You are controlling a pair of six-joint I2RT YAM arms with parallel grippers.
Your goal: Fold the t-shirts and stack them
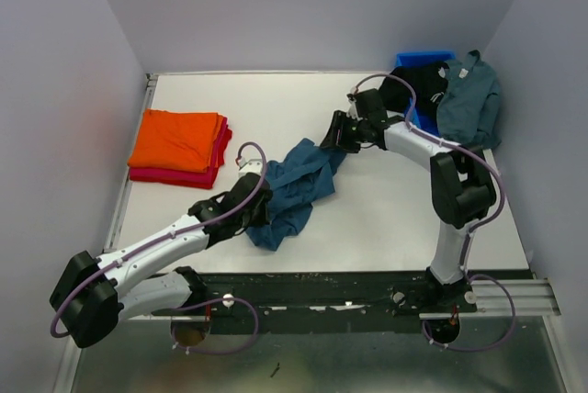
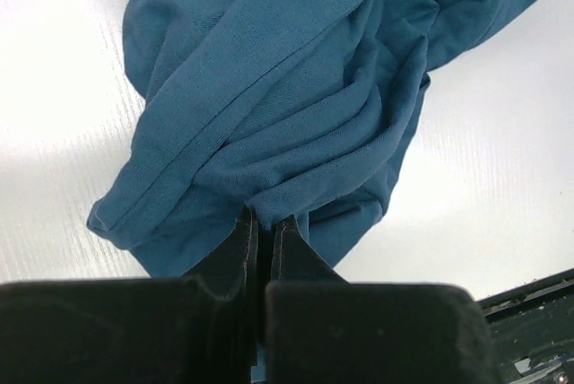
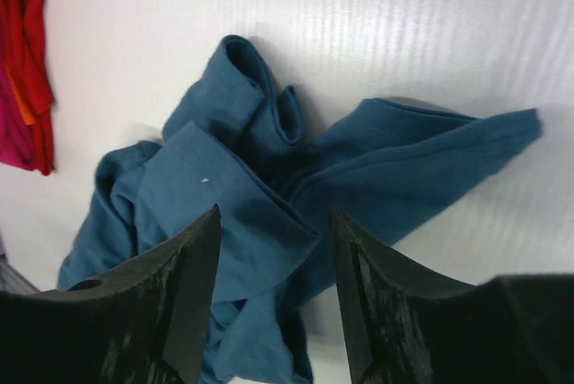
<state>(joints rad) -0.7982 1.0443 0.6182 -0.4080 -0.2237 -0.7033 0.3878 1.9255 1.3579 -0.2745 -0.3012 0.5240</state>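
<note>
A dark teal blue t-shirt point(image 1: 296, 186) lies crumpled on the white table near the middle. My left gripper point(image 1: 261, 198) is shut on a fold at its near left edge; the left wrist view shows the fingers pinched on the teal cloth point(image 2: 269, 106). My right gripper point(image 1: 333, 139) is open just above the shirt's far right end; in the right wrist view the shirt point(image 3: 269, 205) lies between and beyond the spread fingers. A folded orange t-shirt point(image 1: 176, 139) lies on top of a folded crimson one point(image 1: 219, 156) at the left.
A rigid blue bin point(image 1: 424, 62) stands at the back right with a black shirt point(image 1: 418, 83) in it and a grey-blue shirt point(image 1: 470, 99) draped over its side. White walls close in the table on three sides.
</note>
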